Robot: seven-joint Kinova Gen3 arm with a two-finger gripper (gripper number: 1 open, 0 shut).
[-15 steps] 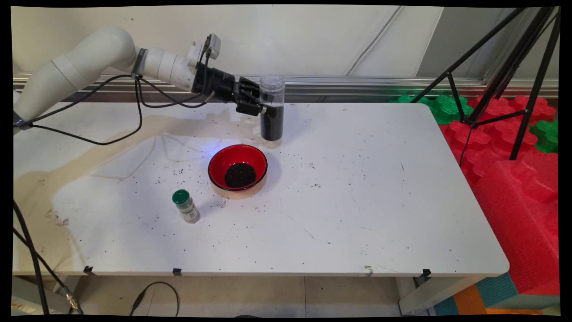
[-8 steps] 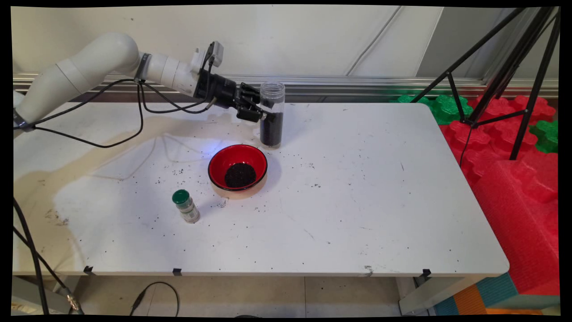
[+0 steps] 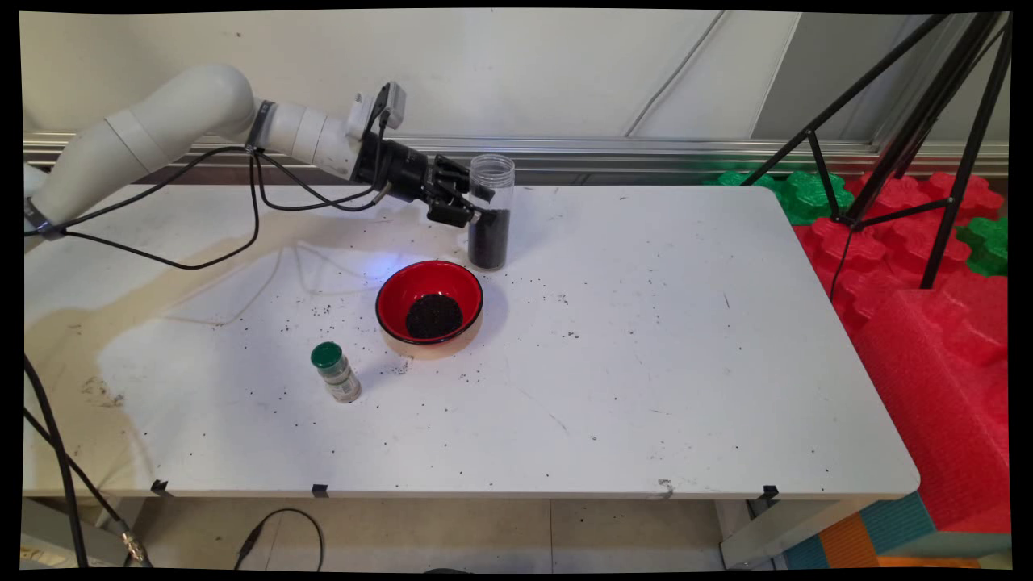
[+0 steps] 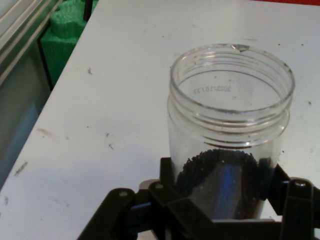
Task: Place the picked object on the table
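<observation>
Near the upper centre of the frame, the black two-finger gripper (image 3: 478,203) clamps a clear, lidless plastic jar (image 3: 490,212), upright and half full of dark grains. Just below sits a red bowl (image 3: 429,302) holding dark grains; lower left stands a small green-capped bottle (image 3: 336,372) on the white table (image 3: 646,363).

Green-capped bottle (image 3: 336,372) — red foam blocks (image 3: 928,323) (right)

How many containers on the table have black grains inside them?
2. The clear jar stands upright at the far side, gripped by the gripper. The red bowl sits just in front of it, holding a small pile. The green-capped bottle is too small to judge.
</observation>
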